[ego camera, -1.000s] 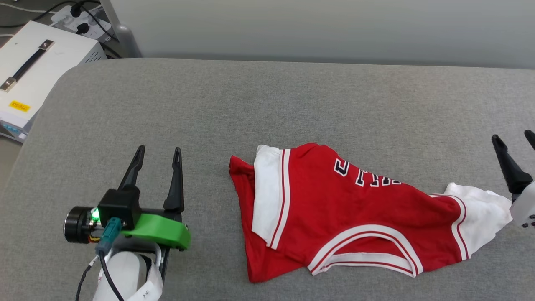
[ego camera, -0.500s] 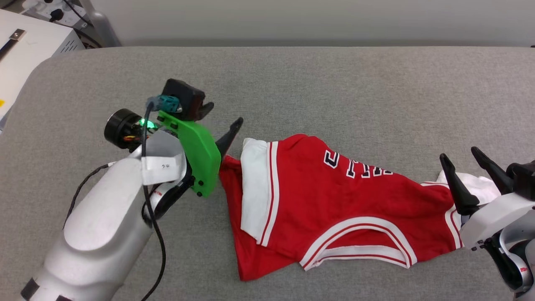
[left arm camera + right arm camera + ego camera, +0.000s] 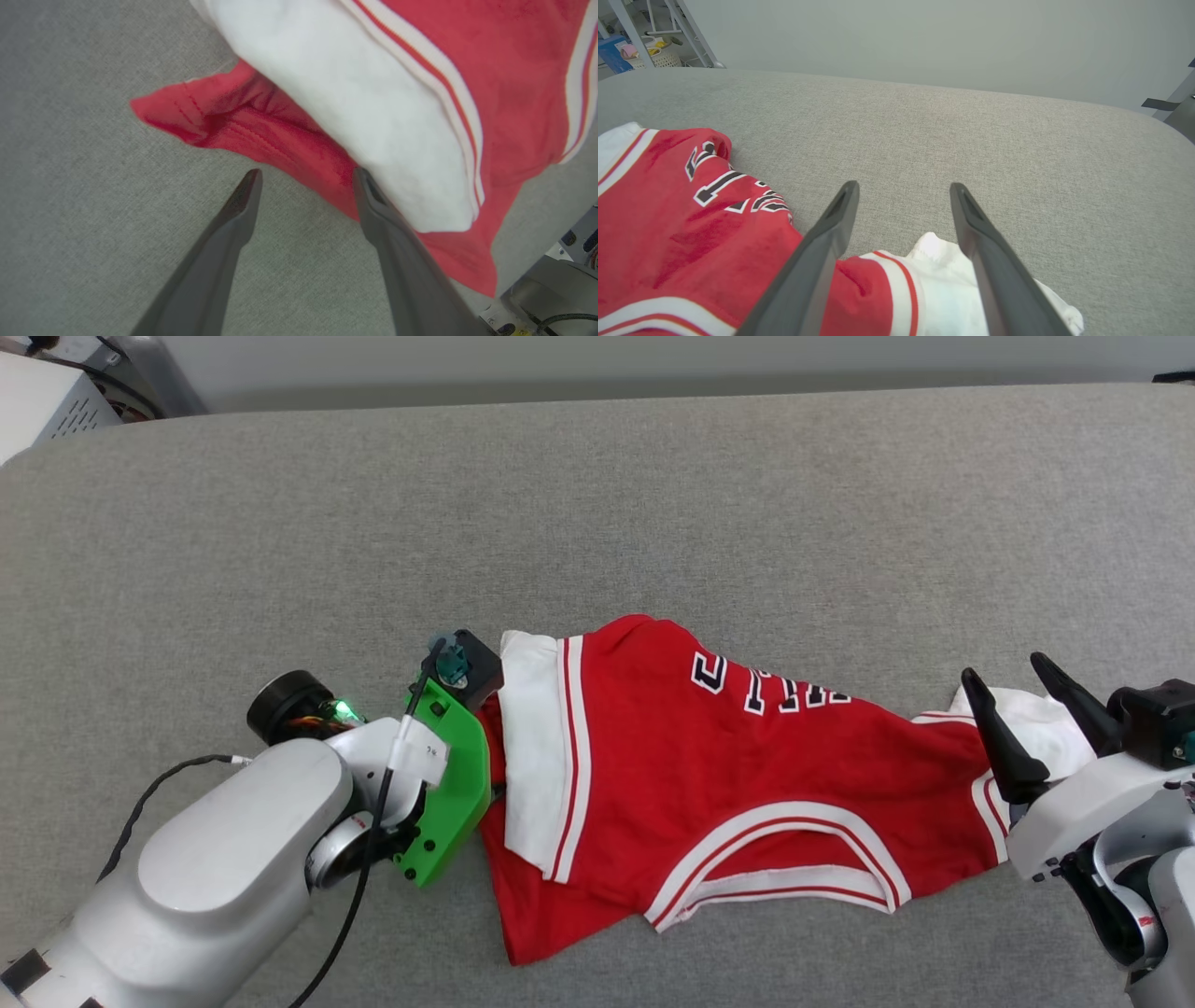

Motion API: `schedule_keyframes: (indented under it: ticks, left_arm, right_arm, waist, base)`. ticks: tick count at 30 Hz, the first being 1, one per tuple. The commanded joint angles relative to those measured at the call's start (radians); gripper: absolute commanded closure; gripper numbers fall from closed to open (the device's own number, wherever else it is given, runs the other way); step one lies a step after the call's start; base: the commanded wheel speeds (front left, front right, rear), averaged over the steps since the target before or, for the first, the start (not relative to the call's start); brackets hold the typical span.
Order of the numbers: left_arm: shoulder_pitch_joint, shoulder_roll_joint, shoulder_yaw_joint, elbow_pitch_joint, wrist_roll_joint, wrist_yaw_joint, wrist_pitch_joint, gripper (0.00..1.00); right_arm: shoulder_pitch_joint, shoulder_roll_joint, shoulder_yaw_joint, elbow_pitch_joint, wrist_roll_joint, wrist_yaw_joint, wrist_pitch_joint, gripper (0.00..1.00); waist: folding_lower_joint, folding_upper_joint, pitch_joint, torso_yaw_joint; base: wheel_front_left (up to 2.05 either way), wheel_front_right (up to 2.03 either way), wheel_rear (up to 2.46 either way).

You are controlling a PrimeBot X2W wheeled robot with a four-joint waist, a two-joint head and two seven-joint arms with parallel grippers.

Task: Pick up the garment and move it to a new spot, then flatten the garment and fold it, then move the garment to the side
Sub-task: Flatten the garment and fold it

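The garment (image 3: 728,765) is red with white sleeves (image 3: 527,747), red-and-white striped trim (image 3: 775,826) and black lettering (image 3: 747,691) outlined in white. The desk (image 3: 653,504) is plain grey weave. The left pincer (image 3: 306,171) and right pincer (image 3: 903,184) are dark grey; the left one's mount (image 3: 453,775) is bright green.

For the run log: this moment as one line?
garment crumpled on grey surface, ungrasped | left gripper open at red edge | right gripper open at white sleeve

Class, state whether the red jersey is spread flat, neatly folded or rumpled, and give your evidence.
Rumpled: the jersey lies bunched, one white sleeve flopped over its red body, lettering partly hidden.
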Motion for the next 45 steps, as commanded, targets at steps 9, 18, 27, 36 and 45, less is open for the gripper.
schedule_keyframes:
  ticks: [9,18,27,36,45]
  left_arm:
    - [-0.021,-0.002,-0.127,0.090,-0.048,-0.003,0.009,0.00]
    - [-0.080,0.020,-0.165,0.114,-0.044,-0.003,-0.148,1.00]
    - [-0.121,0.085,-0.062,-0.031,0.004,0.048,-0.365,1.00]
    - [-0.171,0.140,-0.008,-0.181,0.053,0.114,-0.397,1.00]
    - [-0.352,0.078,0.027,-0.091,0.112,0.099,-0.398,1.00]
  right_arm:
    - [-0.065,-0.003,0.032,0.049,-0.002,-0.001,-0.028,0.00]
    - [-0.074,-0.008,0.044,0.100,0.005,-0.001,-0.061,0.00]
    - [-0.027,-0.001,0.015,0.120,0.010,-0.001,-0.087,0.00]
    - [-0.038,0.020,0.020,0.100,-0.008,-0.001,-0.101,0.00]
    - [-0.106,0.037,0.039,0.081,-0.025,-0.001,-0.129,0.00]
  waist:
    - [0.0000,0.0000,0.086,-0.037]
    - [0.0000,0.0000,0.047,-0.017]
    - [0.0000,0.0000,-0.039,0.043]
    - [0.0000,0.0000,-0.047,0.026]
    - [0.0000,0.0000,0.061,-0.067]
  base:
    - [0.00,0.00,0.00]
    - [0.00,0.00,0.00]
    - [0.00,0.00,0.00]
    - [0.00,0.00,0.00]
    - [0.00,0.00,0.00]
